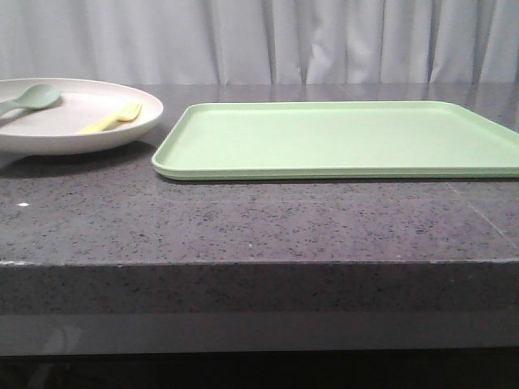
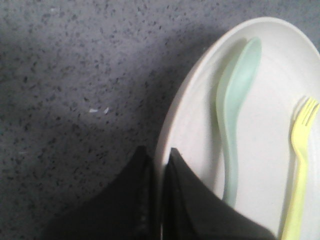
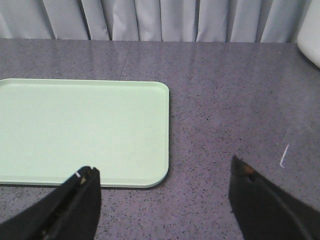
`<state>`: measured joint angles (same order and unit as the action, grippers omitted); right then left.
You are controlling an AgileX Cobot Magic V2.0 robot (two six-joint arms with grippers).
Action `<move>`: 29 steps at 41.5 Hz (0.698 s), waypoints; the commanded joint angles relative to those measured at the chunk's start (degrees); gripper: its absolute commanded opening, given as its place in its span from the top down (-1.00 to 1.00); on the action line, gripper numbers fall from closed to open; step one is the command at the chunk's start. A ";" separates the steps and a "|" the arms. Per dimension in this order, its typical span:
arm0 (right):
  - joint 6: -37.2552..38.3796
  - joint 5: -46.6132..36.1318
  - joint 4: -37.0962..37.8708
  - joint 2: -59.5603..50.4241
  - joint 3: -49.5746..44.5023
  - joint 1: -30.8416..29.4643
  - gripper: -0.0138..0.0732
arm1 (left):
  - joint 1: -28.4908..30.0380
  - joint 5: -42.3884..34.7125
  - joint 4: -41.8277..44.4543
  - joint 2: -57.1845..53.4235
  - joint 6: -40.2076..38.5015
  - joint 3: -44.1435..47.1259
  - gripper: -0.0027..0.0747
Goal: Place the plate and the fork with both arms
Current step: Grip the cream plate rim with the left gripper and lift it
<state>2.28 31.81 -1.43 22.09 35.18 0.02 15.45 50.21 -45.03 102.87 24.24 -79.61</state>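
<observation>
The cream plate point(image 1: 81, 136) sits at the table's far left, with the pale-yellow fork point(image 1: 113, 119) and a grey-green spoon point(image 1: 32, 97) lying in it. In the left wrist view my left gripper point(image 2: 159, 150) is shut on the plate's point(image 2: 270, 90) rim, one finger outside it and one inside. The spoon point(image 2: 235, 110) lies close to the inner finger, and the fork point(image 2: 300, 165) lies further across. My right gripper point(image 3: 162, 172) is open and holds nothing, hovering over bare table off a corner of the tray. Neither gripper shows in the front view.
A large light-green tray point(image 1: 340, 138) lies right of the plate, a small gap between them; its rounded corner point(image 3: 160, 175) is near my right gripper. The dark speckled table point(image 1: 243, 227) ends at a front edge. A white object point(image 3: 311, 35) sits at the right wrist view's edge.
</observation>
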 commanded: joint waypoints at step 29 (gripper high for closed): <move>-0.59 -4.19 0.62 0.92 2.04 0.04 -0.59 | -25.75 -11.05 11.23 -3.80 -32.36 -14.02 0.98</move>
<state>2.28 31.81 -1.43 22.09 35.18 0.02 -7.41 44.10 -31.62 102.58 -4.91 -91.32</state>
